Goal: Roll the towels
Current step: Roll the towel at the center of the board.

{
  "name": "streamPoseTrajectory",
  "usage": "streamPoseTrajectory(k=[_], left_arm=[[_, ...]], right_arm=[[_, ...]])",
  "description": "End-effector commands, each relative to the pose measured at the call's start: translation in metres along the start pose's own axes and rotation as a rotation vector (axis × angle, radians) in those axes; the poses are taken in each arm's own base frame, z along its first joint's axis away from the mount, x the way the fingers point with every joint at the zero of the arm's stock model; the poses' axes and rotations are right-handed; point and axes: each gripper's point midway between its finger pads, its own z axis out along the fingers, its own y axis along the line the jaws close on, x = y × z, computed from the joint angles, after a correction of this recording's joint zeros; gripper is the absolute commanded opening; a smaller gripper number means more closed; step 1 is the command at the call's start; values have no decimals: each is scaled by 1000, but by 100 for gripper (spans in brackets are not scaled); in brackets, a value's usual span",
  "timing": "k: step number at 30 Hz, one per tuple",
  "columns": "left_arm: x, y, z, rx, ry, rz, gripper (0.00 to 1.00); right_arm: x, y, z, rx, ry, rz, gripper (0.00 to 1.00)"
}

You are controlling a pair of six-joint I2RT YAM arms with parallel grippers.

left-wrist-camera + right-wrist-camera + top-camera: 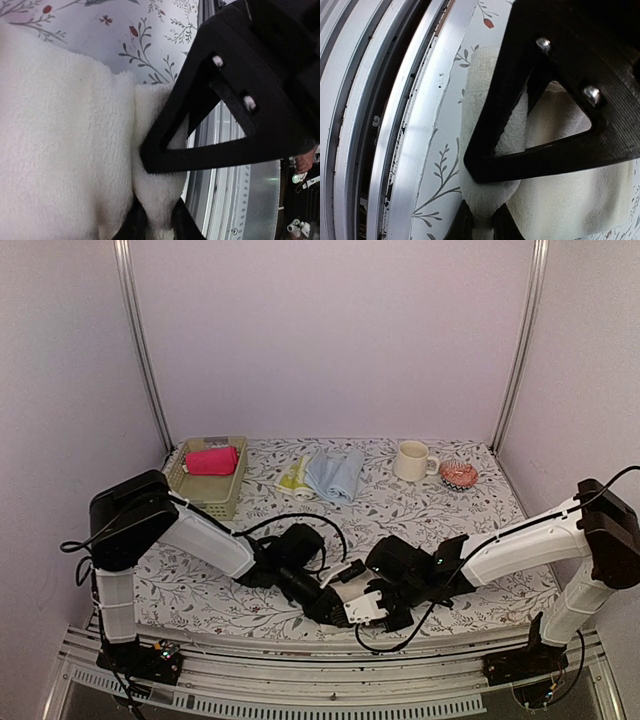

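Table w/ floral cover fills the scene; both arms reach in low toward its near edge, centre. Basket sits far left w/ the pink towel lying in it, looks already rolled. Blue towel lies loosely folded far centre, the yellow-green towel touching its left side, neither rolled yet; mug just right of them. Cream towel is bunched at the near edge between the two grippers, right beside the metal rail. Left gripper: jaws narrow, pinching a fold of cream towel. Right gripper: jaws likewise closed down on a thin lip of the same towel at its rail-side edge. Risks, as I judge them: both grips take only a small bite of soft pile, so a tug could slip the cloth out & let the roll spring loose; the towel is so close to the edge that any pull nearward could drag it onto the rail or off the table; grippers are nearly touching, so uneven motion could knock them together or skew the roll
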Motion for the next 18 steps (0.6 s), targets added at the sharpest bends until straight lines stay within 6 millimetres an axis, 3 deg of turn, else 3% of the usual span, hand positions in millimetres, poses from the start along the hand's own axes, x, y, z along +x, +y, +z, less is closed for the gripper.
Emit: streamPoseTrajectory(k=[1, 4, 9, 15, 18], left_arm=[[22, 19, -32, -211, 9, 16, 22], [12, 12, -62, -330, -88, 99, 32], [18, -13, -91, -479, -211, 255, 42], [41, -39, -82, -609, -190, 476, 41], [37, -49, -73, -636, -185, 562, 41]], right_arm=[[13, 40, 5, -220, 26, 67, 8], [11, 50, -4, -347, -9, 166, 7], [4, 37, -13, -532, -75, 366, 7], [8, 20, -7, -780, -90, 607, 7], [12, 18, 2, -852, -81, 651, 7]])
